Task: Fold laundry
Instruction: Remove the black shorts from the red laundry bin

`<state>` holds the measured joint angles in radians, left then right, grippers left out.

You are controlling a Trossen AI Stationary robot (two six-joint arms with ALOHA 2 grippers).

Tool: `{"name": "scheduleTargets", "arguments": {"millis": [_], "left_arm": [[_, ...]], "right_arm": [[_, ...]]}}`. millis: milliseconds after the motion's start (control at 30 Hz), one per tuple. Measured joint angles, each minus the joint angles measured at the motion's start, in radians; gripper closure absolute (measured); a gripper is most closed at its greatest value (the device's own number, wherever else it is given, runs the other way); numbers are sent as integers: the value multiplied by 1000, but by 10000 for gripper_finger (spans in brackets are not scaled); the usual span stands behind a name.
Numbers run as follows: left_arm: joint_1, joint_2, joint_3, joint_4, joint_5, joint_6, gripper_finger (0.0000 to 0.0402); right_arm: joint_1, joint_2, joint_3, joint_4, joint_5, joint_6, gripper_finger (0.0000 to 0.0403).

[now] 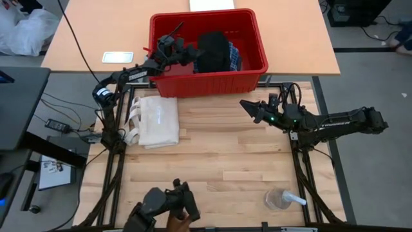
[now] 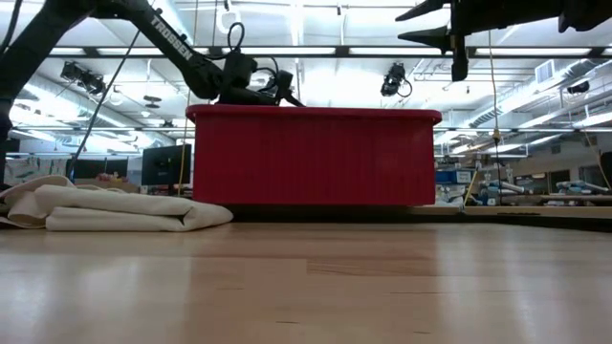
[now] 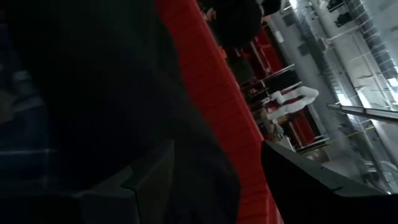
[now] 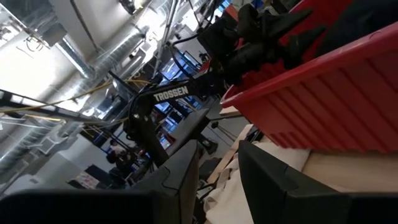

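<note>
A black garment [image 1: 214,48] lies heaped in a red bin [image 1: 206,80] at the table's far edge. A blue-and-white plaid garment [image 1: 235,59] shows beside it, toward the right. No grey garment is in view. My left gripper [image 1: 192,53] reaches over the bin's left rim and is open at the black garment's left side. In the left wrist view, black cloth [image 3: 93,93] fills the space ahead of the spread fingers. My right gripper [image 1: 249,108] hovers open above the table, right of centre, pointing left and touching nothing. My left gripper [image 3: 224,186] comes slanting down from the table's left, over the bin's rim. Its open fingers stand on either side of the black garment's left edge. I cannot tell whether they touch the cloth.
A folded cream cloth with strap loops [image 1: 156,120] lies flat on the table's left, just in front of the bin. A clear plastic cup [image 1: 280,198] sits near the right front corner. A dark device [image 1: 168,205] stands at the near edge. Bare wood lies across the middle.
</note>
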<state>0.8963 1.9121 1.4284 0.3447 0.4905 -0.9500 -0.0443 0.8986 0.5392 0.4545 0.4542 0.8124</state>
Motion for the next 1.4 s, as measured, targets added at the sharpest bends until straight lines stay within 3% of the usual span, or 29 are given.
{"name": "scheduleTargets", "arguments": {"millis": [200,400,733,1000,1133,1400], "left_arm": [[29,-15,0,-136,27,42,159],[17,-104,0,-373,-162,275,186],[16,-40,-1,-346,-147,161,207],[2,-13,-1,-228,-131,103,207],[3,-13,-1,-185,-122,60,189],[-15,12,-1,-191,-129,35,105]], "right_arm": [[0,0,0,0,-3,0,279],[-9,0,0,-1,-4,0,279],[-32,0,0,-1,-32,26,279],[-32,0,0,0,-37,34,279],[-32,0,0,0,-37,35,279],[-32,0,0,0,-37,35,279]]}}
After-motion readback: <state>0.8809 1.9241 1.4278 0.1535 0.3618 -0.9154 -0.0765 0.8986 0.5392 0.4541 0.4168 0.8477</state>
